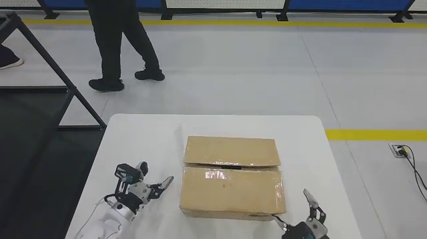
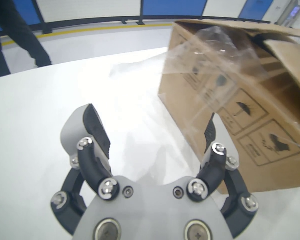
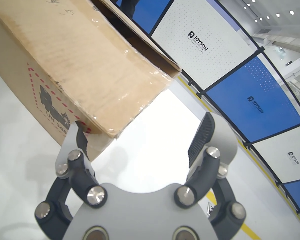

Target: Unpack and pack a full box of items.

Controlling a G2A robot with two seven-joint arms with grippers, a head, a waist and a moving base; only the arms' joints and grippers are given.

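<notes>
Box: a brown cardboard box (image 1: 232, 189) stands on the white table (image 1: 133, 139), in the lower middle of the top view.
Flaps: the two long top flaps (image 1: 230, 151) are folded over and meet at a seam (image 1: 227, 166) across the lid. In the wrist views their edges are lifted a little and there is a dark gap beneath them.
Tape: a loose strip of clear tape (image 2: 210, 58) hangs off the box's upper corner near the left arm, crinkled and shiny.
Left gripper: the left gripper (image 2: 150, 116) hangs just beside the box's left side wall, in the lower left of the top view. Its fingers are spread and hold nothing.
Right gripper: the right gripper (image 3: 141, 123) sits at the box's lower right corner in the top view. Its fingers are spread and empty, and one is close against the corner, though I cannot tell whether it touches.
Weight: probably heavy if it is full as the task says, so it should not slide at a light push.
Stiffness: likely firm along the folds and corners, while the flaps are thin and will bend.
Surface: the bare cardboard should grip well, and the taped patches look slick.
Where to hold: pinch a flap's raised free edge near its corner, away from the tape.
Risk: the loose tape could cling to a finger, and a hard pull could tear the flap at its crease.
</notes>
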